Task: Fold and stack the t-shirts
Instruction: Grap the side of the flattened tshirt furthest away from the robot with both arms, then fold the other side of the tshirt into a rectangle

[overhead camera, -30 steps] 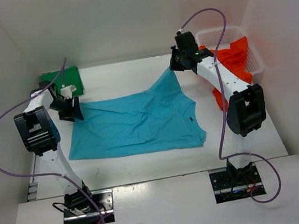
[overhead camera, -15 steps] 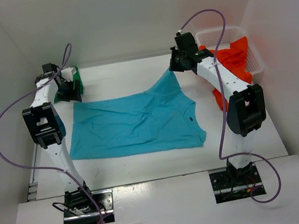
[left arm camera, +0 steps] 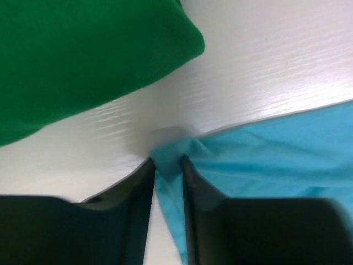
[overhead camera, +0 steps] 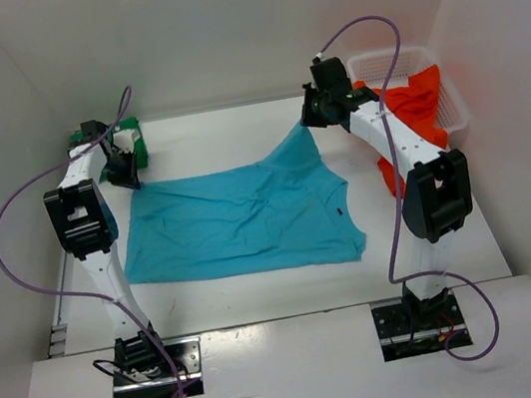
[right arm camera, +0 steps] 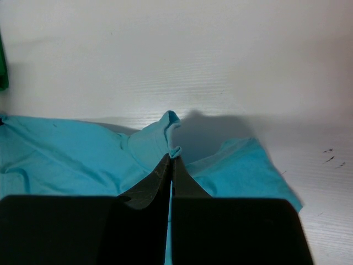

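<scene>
Both pairs of jaws are pinched on the turquoise-blue t-shirt (overhead camera: 238, 218). In the left wrist view the left gripper (left arm camera: 167, 163) has its two dark fingers (left arm camera: 140, 190) drawn close together at the bottom of the frame. A small bunched fold of turquoise cloth is caught between them, and only that sliver of fabric keeps them apart. In the right wrist view the right gripper (right arm camera: 170, 161) is pressed almost completely closed. A little peak of the same cloth rises just above its tips at the centre of the frame.

From the top camera the turquoise-blue t-shirt lies spread across the middle of the white table (overhead camera: 225, 135), with its neckline toward the right side of the frame. The left gripper (overhead camera: 124, 173) grips it at its upper-left corner, low against the table. The right gripper (overhead camera: 310, 119) holds its upper-right part, drawn up into a point toward the upper right of centre.

The dark green t-shirt (overhead camera: 134, 149) sits folded in the upper left, just beyond the left gripper. In the left wrist view its edge (left arm camera: 83, 55) fills the upper left, apart from the pinched turquoise fold. The orange-red t-shirt (overhead camera: 412, 105) is heaped in the white mesh basket (overhead camera: 376, 65) at the upper right, and part of it spills over the basket's near rim beside the right arm.
</scene>
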Available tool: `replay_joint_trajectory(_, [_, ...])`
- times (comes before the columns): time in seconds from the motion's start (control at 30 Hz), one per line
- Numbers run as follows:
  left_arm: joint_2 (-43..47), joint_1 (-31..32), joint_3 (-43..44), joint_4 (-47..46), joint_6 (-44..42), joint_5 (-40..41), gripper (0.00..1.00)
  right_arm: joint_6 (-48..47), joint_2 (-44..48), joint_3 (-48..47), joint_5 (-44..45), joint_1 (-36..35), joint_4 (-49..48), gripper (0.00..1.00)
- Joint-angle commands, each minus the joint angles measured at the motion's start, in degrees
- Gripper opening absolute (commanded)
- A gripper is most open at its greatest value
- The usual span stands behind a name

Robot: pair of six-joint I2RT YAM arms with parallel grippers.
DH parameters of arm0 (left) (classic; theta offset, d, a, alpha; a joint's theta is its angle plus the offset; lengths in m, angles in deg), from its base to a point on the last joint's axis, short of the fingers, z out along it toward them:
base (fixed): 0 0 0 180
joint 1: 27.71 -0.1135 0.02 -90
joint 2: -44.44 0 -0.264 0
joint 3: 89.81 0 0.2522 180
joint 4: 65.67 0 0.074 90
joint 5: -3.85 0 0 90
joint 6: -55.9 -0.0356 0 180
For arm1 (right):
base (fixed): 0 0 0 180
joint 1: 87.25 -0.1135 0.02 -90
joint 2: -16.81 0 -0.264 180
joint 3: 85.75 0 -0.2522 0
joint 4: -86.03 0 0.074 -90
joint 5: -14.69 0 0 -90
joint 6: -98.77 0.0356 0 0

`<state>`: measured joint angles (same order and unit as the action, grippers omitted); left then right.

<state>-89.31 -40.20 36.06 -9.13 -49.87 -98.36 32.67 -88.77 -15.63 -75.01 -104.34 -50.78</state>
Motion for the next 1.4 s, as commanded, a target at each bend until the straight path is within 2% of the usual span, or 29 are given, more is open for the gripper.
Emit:
replay_joint_trajectory(0.0, [-0.81,0.19,-0.49,0.72,-1.72,-3.78,0.20,-1.14,0.20,-2.59,0.85,0.38,-0.34,0.00])
replay_joint_trajectory(0.03, [-0.81,0.19,-1.10,1.24,-2.42,-4.75,0.04,-1.14,0.72,-3.11,0.33,0.38,-0.34,0.00])
replay_joint_trajectory(0.07, [-0.11,0.19,-1.63,1.25,-3.64,-5.63,0.00,-1.14,0.73,-3.11,0.32,0.38,-0.34,0.00])
replay_joint_trajectory(0.17, [6.73,0.19,-6.63,-0.06,-6.37,-7.22,0.00,-1.14,3.00,-3.11,0.32,0.38,0.19,0.00])
replay_joint_trajectory(0.27, [16.92,0.19,-14.69,-6.20,-11.64,-3.36,0.00,-1.66,5.55,-1.71,0.32,0.38,2.29,0.00])
replay_joint_trajectory(0.33, [23.41,0.19,-19.28,-8.24,-16.03,0.76,0.00,-1.14,8.98,2.76,0.32,0.38,2.83,0.00])
replay_joint_trajectory(0.53, [37.05,0.19,-37.72,-13.16,-27.11,4.38,0.00,5.44,17.59,19.54,-1.53,0.38,2.83,0.00])
replay_joint_trajectory(0.67, [39.80,0.19,-42.85,-15.89,-29.23,7.45,0.00,7.56,22.43,27.29,0.57,0.38,2.83,0.00])
replay_joint_trajectory(0.77, [38.58,-0.34,-41.90,-17.21,-28.19,6.85,0.00,6.17,21.83,27.39,1.19,1.52,0.99,0.00])
replay_joint_trajectory(0.93, [33.48,0.80,-31.03,-22.20,-20.47,7.37,0.00,3.87,9.64,12.38,4.88,2.67,0.45,0.00])
replay_joint_trajectory(1.07, [29.35,0.80,-23.89,-22.75,-16.49,7.99,0.00,3.87,3.91,0.70,6.55,4.16,0.45,0.00])
replay_joint_trajectory(1.23, [28.72,2.11,-24.57,-22.75,-15.78,6.93,0.00,2.64,1.43,-1.62,6.57,4.16,0.45,0.00])
replay_joint_trajectory(1.37, [29.25,2.65,-27.91,-22.75,-17.36,6.41,0.00,2.64,2.73,1.98,5.25,4.16,-0.86,0.00])
